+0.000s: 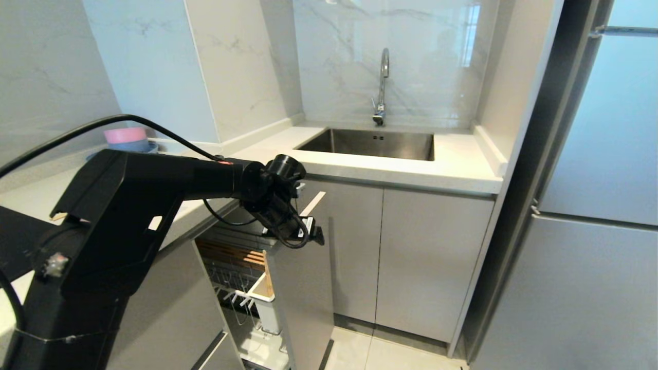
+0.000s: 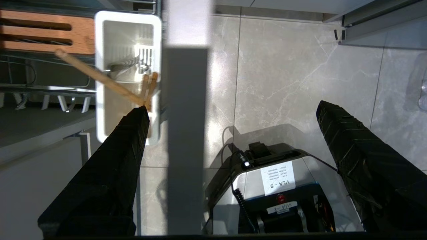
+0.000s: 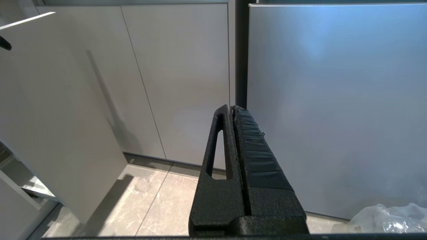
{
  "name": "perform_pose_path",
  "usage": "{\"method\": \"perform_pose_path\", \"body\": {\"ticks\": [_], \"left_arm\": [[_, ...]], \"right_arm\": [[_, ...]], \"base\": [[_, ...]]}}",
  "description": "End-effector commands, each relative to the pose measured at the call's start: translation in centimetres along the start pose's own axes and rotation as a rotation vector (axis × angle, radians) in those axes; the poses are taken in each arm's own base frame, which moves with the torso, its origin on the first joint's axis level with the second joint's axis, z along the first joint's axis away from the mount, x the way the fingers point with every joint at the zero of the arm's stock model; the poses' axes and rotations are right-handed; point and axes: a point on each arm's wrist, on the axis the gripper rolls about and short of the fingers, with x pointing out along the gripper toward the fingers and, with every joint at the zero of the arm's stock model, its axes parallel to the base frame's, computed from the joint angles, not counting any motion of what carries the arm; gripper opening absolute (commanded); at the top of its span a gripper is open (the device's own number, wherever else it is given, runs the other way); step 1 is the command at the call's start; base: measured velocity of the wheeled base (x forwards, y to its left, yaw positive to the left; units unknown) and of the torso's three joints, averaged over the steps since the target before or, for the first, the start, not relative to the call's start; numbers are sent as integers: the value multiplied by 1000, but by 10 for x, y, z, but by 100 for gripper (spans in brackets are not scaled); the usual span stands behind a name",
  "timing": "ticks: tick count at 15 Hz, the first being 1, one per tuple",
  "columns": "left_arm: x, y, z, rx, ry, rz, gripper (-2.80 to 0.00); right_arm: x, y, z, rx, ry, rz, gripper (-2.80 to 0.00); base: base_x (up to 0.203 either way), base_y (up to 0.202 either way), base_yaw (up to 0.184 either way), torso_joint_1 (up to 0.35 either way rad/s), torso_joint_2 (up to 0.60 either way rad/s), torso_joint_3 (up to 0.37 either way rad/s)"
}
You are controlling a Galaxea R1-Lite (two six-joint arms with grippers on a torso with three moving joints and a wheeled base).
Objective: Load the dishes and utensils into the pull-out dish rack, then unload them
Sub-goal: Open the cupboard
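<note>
Below, at the pulled-out rack (image 1: 241,277), hangs the left gripper (image 2: 230,113), pointing down over the top edge of the pale cabinet front (image 2: 188,100), fingers (image 2: 360,156) spread wide and empty. Astride that front edge in the left wrist view: one finger on the rack side, its tip just over the white cup (image 2: 126,76), the other out over the grey floor tiles (image 2: 283,73). Inside the cup, standing aslant, the chopsticks (image 2: 100,78), one leaning out over the cup's rim toward the bamboo strip (image 2: 43,33), the others' ends close to the near fingertip; whether touching it, cannot tell. Beside them in the cup, the grey spoon (image 2: 125,63). Behind the cup, chrome wires (image 1: 231,288) under the bamboo strip. No off-white bowl seen in any view.

Up on the counter (image 1: 457,164), far left, pink and blue bowls (image 1: 126,139) stacked; further right, the steel sink (image 1: 372,144) with its tap (image 1: 381,87).

Off to the side, parked low, the right gripper (image 3: 232,110), fingers pressed together on nothing, facing the cabinet doors (image 3: 180,73) and the fridge (image 3: 333,100).
</note>
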Motion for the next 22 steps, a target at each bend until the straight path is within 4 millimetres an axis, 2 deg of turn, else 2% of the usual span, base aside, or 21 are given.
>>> {"method": "perform_pose_path", "body": {"ticks": [1, 8, 22], "left_arm": [[-1, -8, -3, 13, 7, -8, 0], [-4, -47, -10, 75, 15, -67, 0], [-11, -97, -21, 141, 18, -177, 0]], "right_arm": [[0, 0, 0, 0, 1, 0, -280], [0, 0, 0, 0, 1, 0, -280], [0, 0, 0, 0, 1, 0, -280]], "base": [[0, 0, 0, 0, 0, 0], [0, 0, 0, 0, 0, 0], [0, 0, 0, 0, 0, 0]]}}
